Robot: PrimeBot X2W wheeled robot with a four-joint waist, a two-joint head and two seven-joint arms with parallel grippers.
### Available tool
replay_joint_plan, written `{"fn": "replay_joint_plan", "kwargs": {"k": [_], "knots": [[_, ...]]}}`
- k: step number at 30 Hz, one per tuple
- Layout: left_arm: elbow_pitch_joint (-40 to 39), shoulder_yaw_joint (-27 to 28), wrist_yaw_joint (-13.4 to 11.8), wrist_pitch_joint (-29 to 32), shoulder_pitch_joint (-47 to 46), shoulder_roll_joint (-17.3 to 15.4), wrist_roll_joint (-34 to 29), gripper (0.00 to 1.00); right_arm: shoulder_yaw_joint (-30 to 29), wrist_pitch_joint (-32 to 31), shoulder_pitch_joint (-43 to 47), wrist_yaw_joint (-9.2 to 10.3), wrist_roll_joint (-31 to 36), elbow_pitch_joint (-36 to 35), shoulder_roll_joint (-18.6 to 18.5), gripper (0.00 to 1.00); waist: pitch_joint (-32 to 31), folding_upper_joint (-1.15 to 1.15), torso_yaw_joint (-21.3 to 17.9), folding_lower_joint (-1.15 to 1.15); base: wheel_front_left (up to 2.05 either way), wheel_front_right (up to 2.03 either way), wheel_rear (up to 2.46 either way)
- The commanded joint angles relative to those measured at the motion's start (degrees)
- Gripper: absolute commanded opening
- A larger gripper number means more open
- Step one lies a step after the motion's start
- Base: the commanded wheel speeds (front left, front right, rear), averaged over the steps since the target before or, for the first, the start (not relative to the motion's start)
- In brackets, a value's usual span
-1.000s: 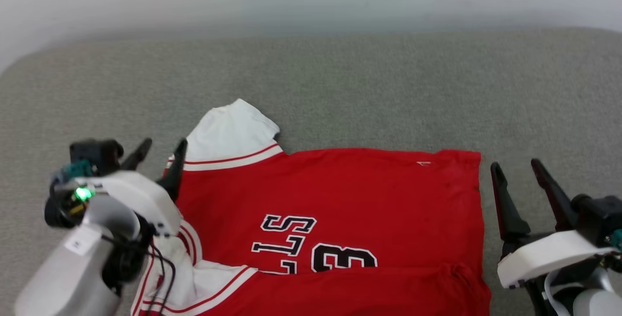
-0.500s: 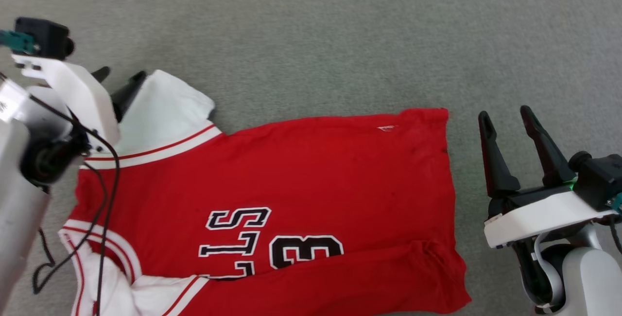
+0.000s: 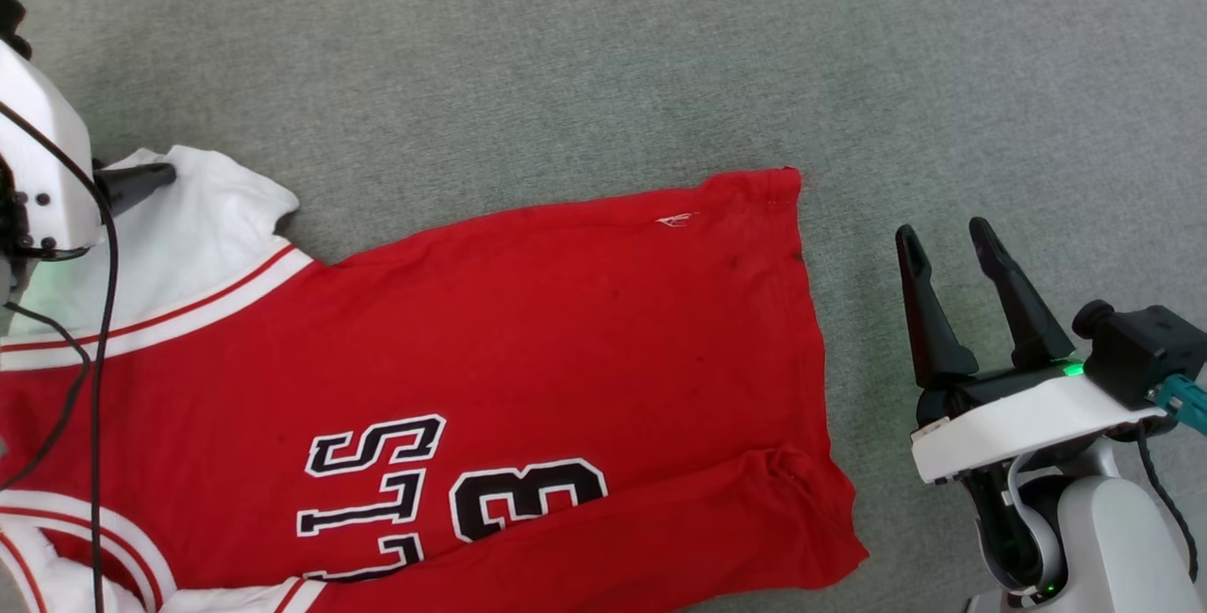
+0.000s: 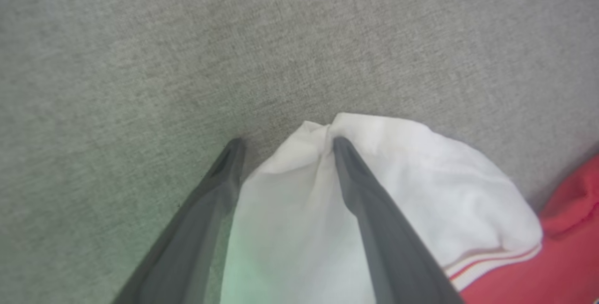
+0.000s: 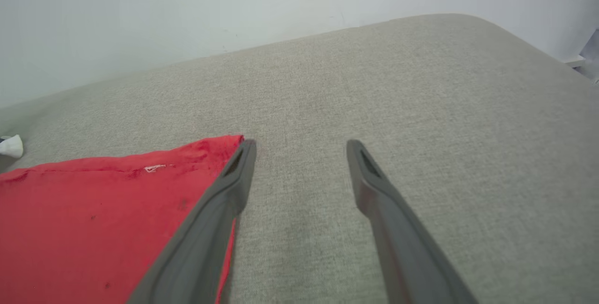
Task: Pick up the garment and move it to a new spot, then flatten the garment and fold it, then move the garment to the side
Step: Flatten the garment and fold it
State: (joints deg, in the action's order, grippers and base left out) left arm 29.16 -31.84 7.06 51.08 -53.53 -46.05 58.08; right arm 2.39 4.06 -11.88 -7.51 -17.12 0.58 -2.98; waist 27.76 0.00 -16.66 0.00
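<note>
Red garment (image 3: 566, 330), black white-edged "3"

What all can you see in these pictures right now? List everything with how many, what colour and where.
garment: one, red with white sleeves, black white-edged letters and a 3; spread on the surface, near edge folded over.
padded surface: one, grey fabric; under everything.
wall: one, pale; beyond the surface's far edge.
left gripper: one, dark fingers, open; straddling the tip of the white sleeve.
right gripper: one, dark fingers, open; over bare surface, apart from the garment's hem.
cable: one, black; hanging from the left arm across the garment.
</note>
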Motion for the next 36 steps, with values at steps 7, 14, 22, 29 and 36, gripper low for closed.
{"fn": "replay_joint_plan", "kwargs": {"k": [7,14,22,29,36], "knots": [[0.3,-2.3,-2.3,4.0,6.2,2.6,2.4,0.0,0.5,0.0,-1.8,0.05,-1.6,2.0,0.2,1.0,0.2,0.0,-0.5,0.0,0.0,0.0,0.0],[-0.4,-0.7,-1.6,-4.4,4.2,3.3,0.2,0.0,0.3,-4.3,-4.3,0.05,-3.2,5.1,0.2,1.0,-2.1,0.0,1.5,0.0,0.0,0.0,0.0],[-2.6,-0.9,-0.2,-14.2,0.6,5.1,-3.1,0.0,0.8,-22.1,-13.1,0.04,-5.5,12.9,-3.4,1.0,-4.7,0.0,6.9,0.0,0.0,0.0,0.0],[-6.5,-3.0,0.3,-19.0,-0.3,7.1,-4.4,0.0,4.7,-41.4,-22.1,0.04,-6.2,19.4,-8.9,1.0,-4.0,0.0,12.4,0.0,0.0,0.0,0.0],[-7.6,-4.0,0.4,-21.1,1.2,7.7,-3.5,0.0,7.2,-53.8,-21.4,0.03,-5.9,27.1,-9.1,0.35,-3.3,0.0,14.4,0.0,0.0,0.0,0.0]]}}
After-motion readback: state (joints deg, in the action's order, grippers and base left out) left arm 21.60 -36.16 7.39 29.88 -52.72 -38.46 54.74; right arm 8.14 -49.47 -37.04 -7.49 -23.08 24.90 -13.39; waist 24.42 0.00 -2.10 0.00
